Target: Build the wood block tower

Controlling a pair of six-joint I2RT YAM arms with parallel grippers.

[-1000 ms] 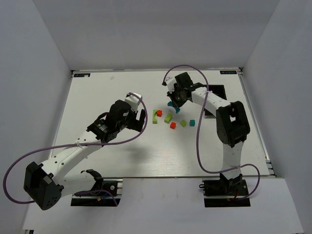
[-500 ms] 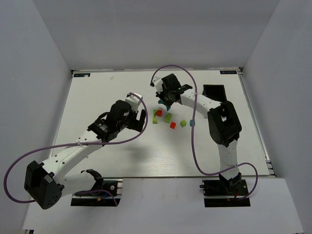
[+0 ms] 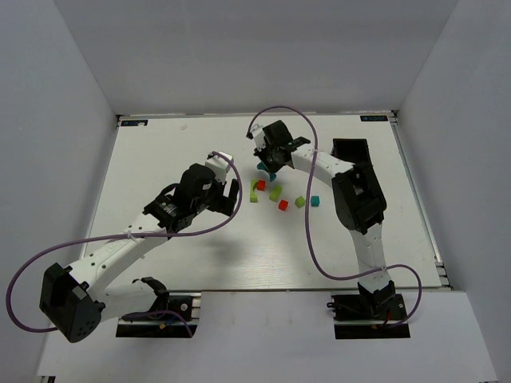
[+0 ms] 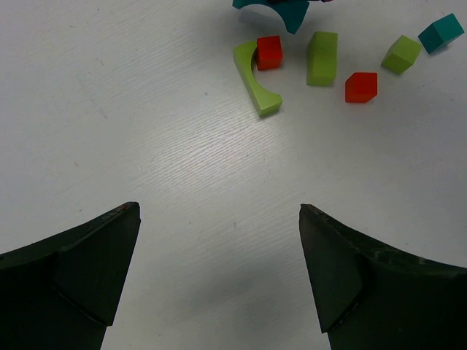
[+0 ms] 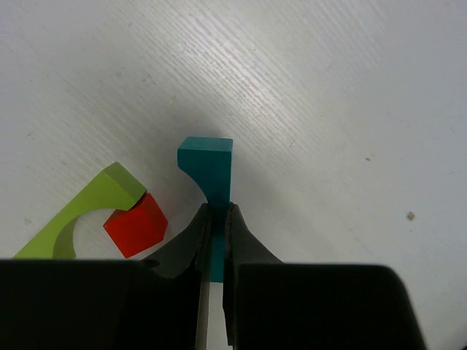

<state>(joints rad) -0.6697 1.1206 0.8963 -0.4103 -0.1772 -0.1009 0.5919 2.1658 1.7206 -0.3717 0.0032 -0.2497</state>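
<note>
No wood block tower stands in view; the blocks lie singly on the white table. My right gripper (image 5: pixel 217 211) is shut on a teal arch block (image 5: pixel 208 164), held edge-up just beyond a lime arch (image 5: pixel 80 215) and a red cube (image 5: pixel 136 224). From above, the right gripper (image 3: pixel 271 163) hangs over the far left end of the group. To the right lie a lime long block (image 3: pixel 275 192), a second red cube (image 3: pixel 283 205), a green cube (image 3: pixel 300 202) and a teal cube (image 3: pixel 314 201). My left gripper (image 4: pixel 219 211) is open over bare table, left of the blocks.
A black rectangular tray (image 3: pixel 351 152) sits at the back right, partly behind the right arm. Purple cables loop from both arms. Grey walls close the table on three sides.
The right gripper has carried the teal arch block left, from over the middle of the group to beside the lime arch and red cube. The left arm has not moved.
</note>
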